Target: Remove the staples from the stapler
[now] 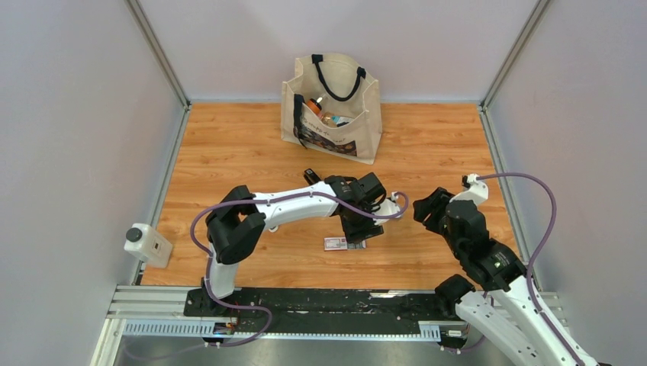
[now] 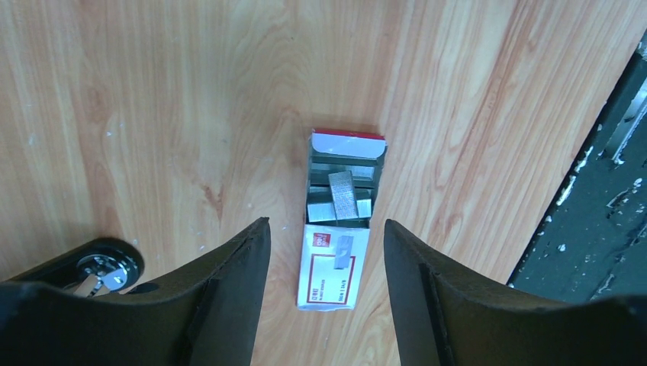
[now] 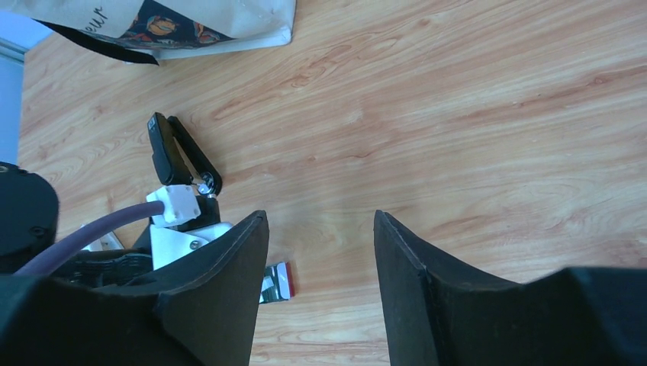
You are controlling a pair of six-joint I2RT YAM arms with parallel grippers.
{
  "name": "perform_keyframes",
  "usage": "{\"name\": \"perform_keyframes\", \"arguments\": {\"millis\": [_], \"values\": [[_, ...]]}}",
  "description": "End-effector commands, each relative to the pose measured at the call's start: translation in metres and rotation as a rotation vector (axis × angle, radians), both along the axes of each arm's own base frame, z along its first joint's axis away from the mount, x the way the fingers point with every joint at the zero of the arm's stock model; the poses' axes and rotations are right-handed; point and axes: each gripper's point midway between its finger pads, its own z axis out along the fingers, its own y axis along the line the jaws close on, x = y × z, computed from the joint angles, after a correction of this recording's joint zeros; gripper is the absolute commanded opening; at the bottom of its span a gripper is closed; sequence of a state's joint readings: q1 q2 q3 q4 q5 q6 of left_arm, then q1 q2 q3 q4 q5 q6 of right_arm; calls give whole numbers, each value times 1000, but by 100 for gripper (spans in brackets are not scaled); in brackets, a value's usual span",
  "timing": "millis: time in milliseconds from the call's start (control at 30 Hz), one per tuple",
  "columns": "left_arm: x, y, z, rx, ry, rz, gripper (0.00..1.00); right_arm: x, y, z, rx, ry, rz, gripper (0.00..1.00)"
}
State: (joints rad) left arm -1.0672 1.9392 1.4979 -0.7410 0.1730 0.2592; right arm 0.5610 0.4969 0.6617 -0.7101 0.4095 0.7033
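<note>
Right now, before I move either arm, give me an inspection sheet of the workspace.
Surface: wooden table, no damage seen.
Job's things: stapler lies hinged open beside the left arm; staples sit in strips in the open box.
Clutter: red-and-white box; tote bag at the far edge.
Grippers: left gripper open above the box; right gripper open, empty.
Cables: purple cables loop off both arms.
Surroundings: grey walls; white device off the left edge.
</note>
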Motion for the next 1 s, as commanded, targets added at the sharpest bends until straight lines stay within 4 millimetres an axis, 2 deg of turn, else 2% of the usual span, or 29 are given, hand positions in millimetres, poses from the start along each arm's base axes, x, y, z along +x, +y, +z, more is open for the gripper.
{"name": "perform_keyframes", "arguments": {"millis": [0,167,267,300,600,767,967], "values": [[-12,-10,6,-29,53,3,64,0,-6,24,32,-54,-30,56],[-13,-9,7,-15,43,-1,66,0,-5,25,33,-47,-25,56],[-14,-5,5,4,24,-2,63,0,-4,23,32,-41,-21,56],[-15,-2,1,16,24,-1,60,0,-4,22,32,-40,-20,55],[-13,6,-14,69,-5,-1,58,-1,-2,20,40,-37,-10,55],[-12,1,-22,79,1,-6,57,-1,-1,19,40,-34,0,54],[-12,-5,-21,75,-4,-13,57,-3,-2,19,32,-37,4,55]]}}
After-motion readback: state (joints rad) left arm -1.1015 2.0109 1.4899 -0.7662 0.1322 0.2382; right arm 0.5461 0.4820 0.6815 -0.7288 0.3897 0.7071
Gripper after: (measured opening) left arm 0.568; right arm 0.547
